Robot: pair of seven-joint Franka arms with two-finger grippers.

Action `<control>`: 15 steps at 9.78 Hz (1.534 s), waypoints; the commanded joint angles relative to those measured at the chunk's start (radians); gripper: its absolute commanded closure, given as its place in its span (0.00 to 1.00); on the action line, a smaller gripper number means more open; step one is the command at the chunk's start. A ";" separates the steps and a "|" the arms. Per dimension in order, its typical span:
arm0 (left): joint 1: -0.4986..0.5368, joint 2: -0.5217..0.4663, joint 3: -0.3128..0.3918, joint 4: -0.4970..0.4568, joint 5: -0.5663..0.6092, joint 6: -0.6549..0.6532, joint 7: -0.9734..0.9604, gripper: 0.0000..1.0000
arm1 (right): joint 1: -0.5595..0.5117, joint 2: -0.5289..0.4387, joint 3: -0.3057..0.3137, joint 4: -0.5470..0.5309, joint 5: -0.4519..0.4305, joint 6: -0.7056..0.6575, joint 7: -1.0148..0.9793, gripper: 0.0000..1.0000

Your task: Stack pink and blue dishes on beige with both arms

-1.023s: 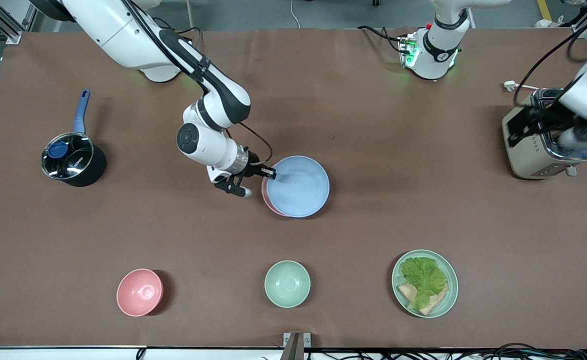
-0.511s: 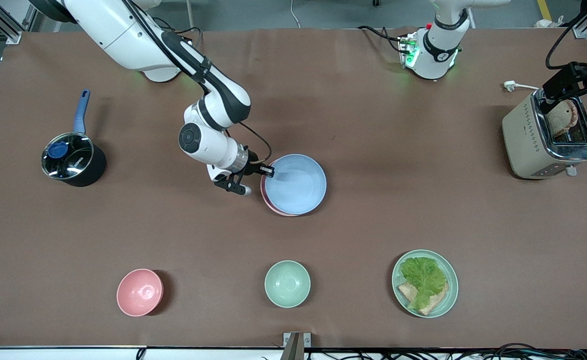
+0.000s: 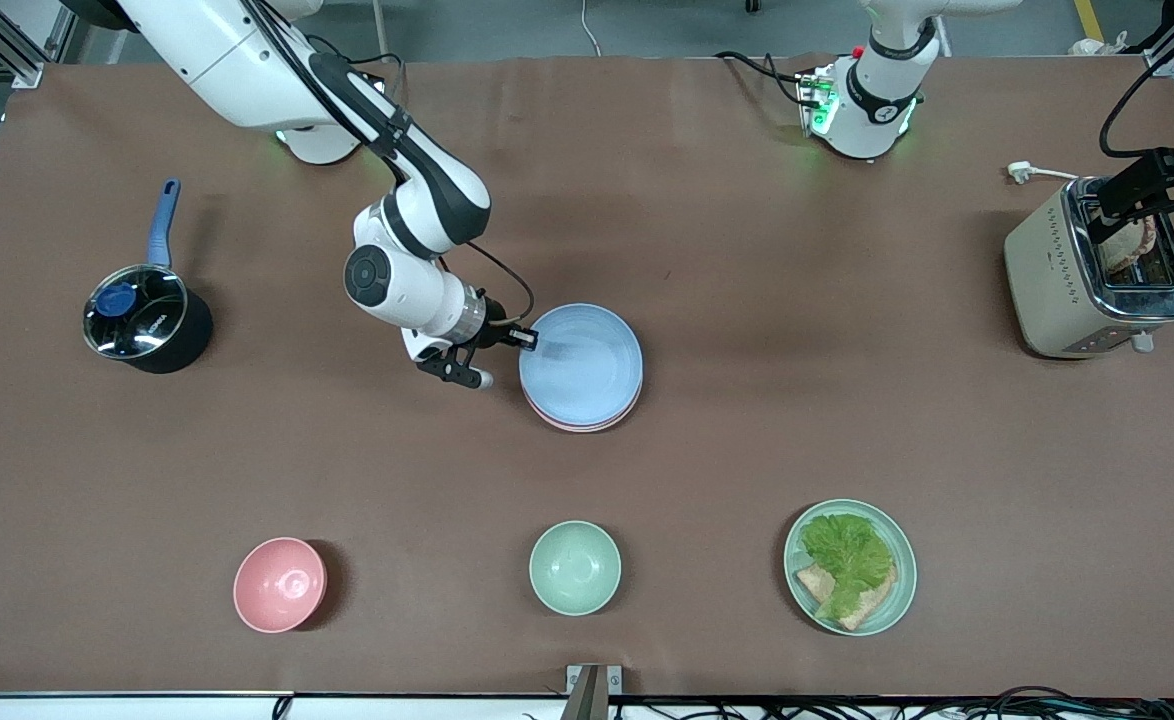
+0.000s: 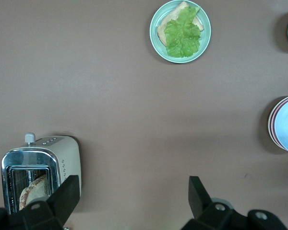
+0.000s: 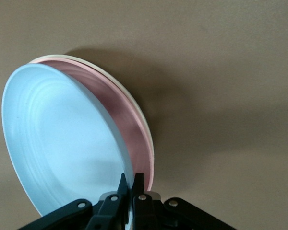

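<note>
Beige plate (image 5: 134,103) nearly hidden under pink plate (image 5: 134,129); right hand (image 5: 131,184) clamped on blue plate (image 5: 57,143).

Right pincer (image 3: 525,341) clamps low at mid-table; left pincer (image 4: 132,199) hangs high, spread.

Bare table (image 3: 747,420) rings the plate stack (image 3: 580,365) — bowls, toaster well apart.

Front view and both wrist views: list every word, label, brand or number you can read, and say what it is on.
Nothing reads clearly.
Pot lid: small white print, too small to read.
Toaster: small marks on its side, too small to read.
Blue plate, pink plate, beige plate: no print.
Right gripper, left gripper: no labels visible.
</note>
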 commanded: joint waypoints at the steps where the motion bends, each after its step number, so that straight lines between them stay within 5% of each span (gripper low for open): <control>1: 0.001 0.007 -0.012 -0.026 -0.003 -0.012 -0.004 0.00 | -0.025 -0.024 0.007 -0.027 -0.009 -0.004 0.008 0.31; 2: 0.001 0.007 -0.018 -0.029 0.012 -0.011 -0.009 0.00 | -0.027 -0.062 0.007 -0.027 -0.009 -0.007 0.005 0.00; 4: 0.001 0.008 -0.044 -0.035 0.052 -0.011 -0.010 0.00 | -0.049 -0.211 0.002 -0.023 -0.022 -0.088 0.003 0.00; 6: 0.003 0.007 -0.054 -0.043 0.053 -0.008 -0.036 0.00 | -0.149 -0.360 -0.001 0.006 -0.174 -0.287 0.003 0.00; 9: 0.003 0.004 -0.052 -0.052 0.051 -0.008 -0.079 0.00 | -0.143 -0.579 -0.244 0.080 -0.317 -0.552 -0.018 0.00; 12: 0.003 0.002 -0.049 -0.052 0.051 -0.008 -0.079 0.00 | -0.096 -0.658 -0.514 0.204 -0.340 -0.748 -0.214 0.00; 15: 0.003 0.004 -0.048 -0.049 0.053 -0.006 -0.078 0.00 | -0.096 -0.617 -0.625 0.452 -0.354 -0.966 -0.526 0.00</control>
